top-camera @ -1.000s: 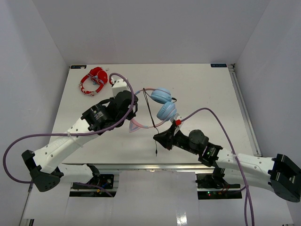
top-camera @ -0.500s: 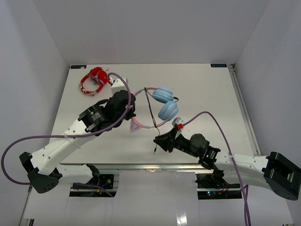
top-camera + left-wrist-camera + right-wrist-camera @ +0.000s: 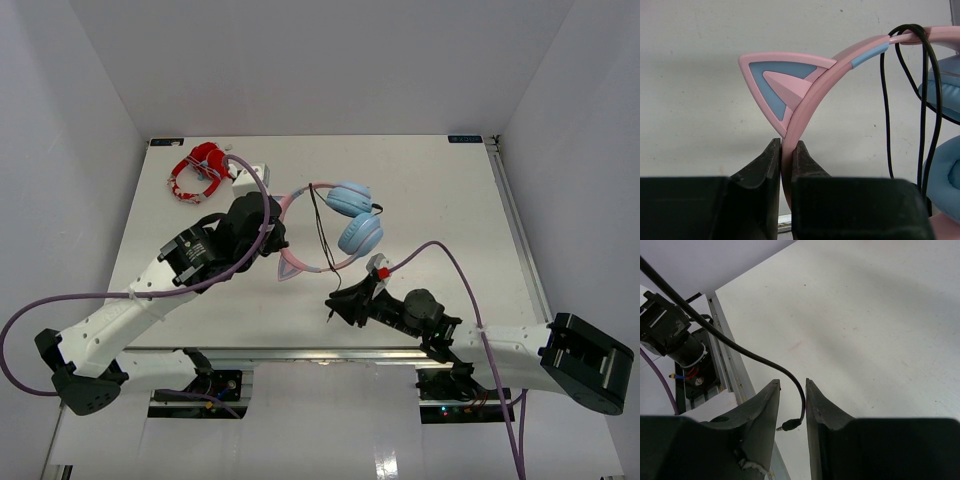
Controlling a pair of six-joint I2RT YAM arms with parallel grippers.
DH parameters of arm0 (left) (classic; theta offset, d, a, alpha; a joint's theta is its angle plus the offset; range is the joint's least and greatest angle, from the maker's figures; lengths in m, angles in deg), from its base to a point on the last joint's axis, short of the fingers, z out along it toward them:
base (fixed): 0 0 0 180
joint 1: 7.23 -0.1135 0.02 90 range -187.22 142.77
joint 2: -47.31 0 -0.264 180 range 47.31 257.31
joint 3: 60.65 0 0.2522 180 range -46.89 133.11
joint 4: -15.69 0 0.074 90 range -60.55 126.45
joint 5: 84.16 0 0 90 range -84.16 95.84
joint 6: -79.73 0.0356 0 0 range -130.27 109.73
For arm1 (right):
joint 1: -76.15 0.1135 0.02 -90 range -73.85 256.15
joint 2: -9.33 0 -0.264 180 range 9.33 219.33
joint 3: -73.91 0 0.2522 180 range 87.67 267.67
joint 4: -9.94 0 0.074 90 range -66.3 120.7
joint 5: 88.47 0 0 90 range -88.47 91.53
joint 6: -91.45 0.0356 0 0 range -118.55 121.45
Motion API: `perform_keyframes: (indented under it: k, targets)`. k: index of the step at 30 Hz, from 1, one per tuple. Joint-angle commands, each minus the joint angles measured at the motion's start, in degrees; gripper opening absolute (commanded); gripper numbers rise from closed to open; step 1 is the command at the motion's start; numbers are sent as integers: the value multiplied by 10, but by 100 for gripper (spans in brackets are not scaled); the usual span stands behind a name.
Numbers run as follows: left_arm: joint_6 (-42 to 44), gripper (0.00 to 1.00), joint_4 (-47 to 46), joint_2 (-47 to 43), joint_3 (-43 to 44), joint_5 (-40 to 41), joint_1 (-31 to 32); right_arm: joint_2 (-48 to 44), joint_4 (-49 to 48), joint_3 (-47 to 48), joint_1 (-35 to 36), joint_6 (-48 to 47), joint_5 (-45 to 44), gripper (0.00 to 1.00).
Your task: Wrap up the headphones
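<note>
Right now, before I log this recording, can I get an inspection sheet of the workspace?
Surface: white table, flat and matt.
Job's things: headphones held up above mid-table; black cable looped over the pink headband, its plug near the table's near edge.
Clutter: red-and-white headphones at the far left corner.
Grippers: left gripper shut on the pink headband just below the cat ear; right gripper open, the plug hanging between its fingers.
Cables: a purple cable runs along each arm.
Surroundings: white walls on three sides.
</note>
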Motion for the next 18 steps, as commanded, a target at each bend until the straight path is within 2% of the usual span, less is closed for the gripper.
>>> perform_keyframes:
  k: [1,9,18]
  targets:
    - [-12,0,-52,-34,-2,-16,-3,25,-75,-8,3,6,-6,34]
    - [-5,0,-71,-51,-16,-51,-3,62,-102,-10,3,5,-12,34]
    - [-1,0,-71,-64,-18,-55,-3,52,-102,-25,3,3,-25,33]
